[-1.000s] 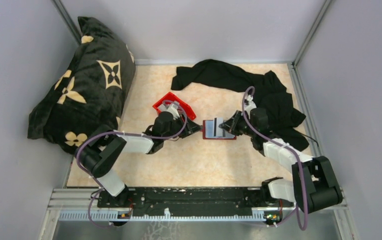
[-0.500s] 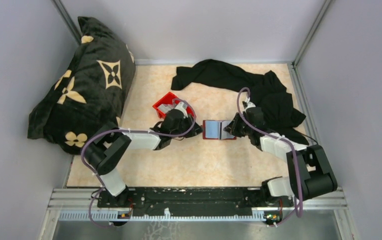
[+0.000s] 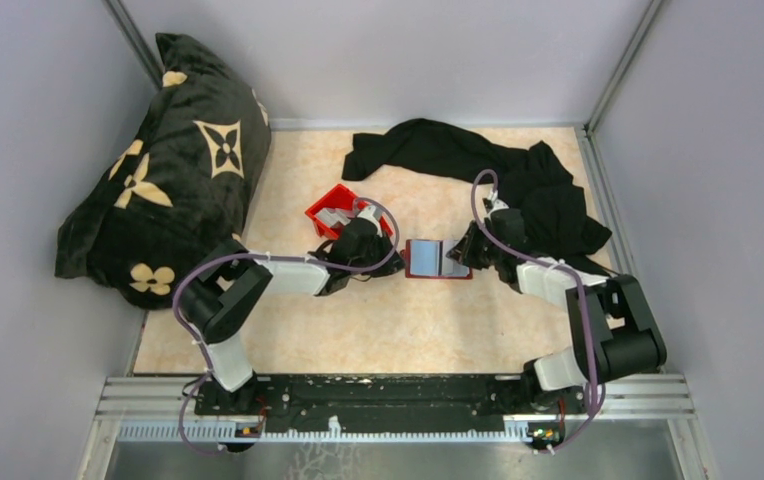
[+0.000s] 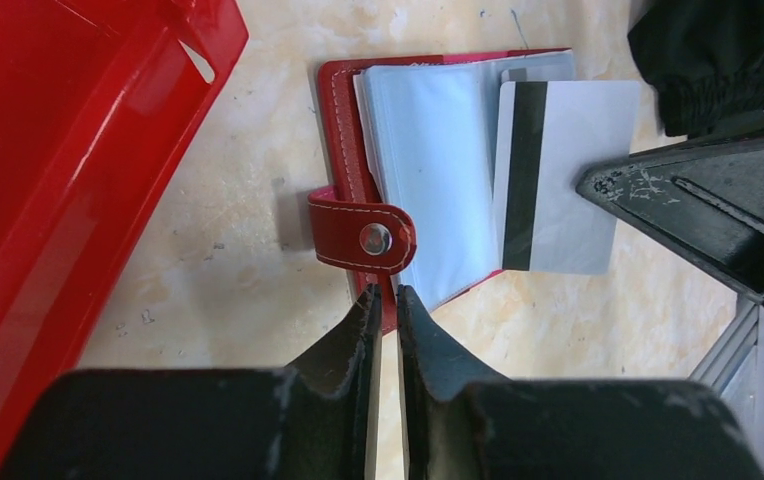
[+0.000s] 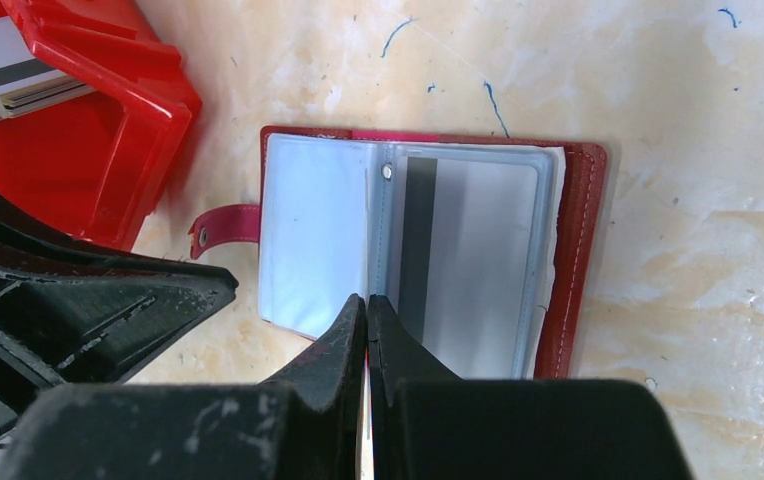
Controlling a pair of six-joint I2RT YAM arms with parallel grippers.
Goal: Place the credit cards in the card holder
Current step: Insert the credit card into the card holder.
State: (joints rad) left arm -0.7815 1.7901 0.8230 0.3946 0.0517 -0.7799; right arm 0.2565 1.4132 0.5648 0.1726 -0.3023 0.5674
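Right gripper [image 5: 368, 300]: closed, tips just beside the card [image 5: 478, 260] on the right page of the holder [image 5: 578, 250], which lies open on the desk. No grip is visible. Left gripper [image 4: 383, 292]: jaws nearly together at the holder's edge below the strap [image 4: 343, 235]; whether they pinch it cannot be told.

Procedure: pin the holder first, then slide the card flat, in line with its pocket.

Only the right wrist and top external views show more cards [image 5: 8, 65] in the bin [image 5: 108, 150]. Only the left wrist view shows the card apparently overhanging the holder.
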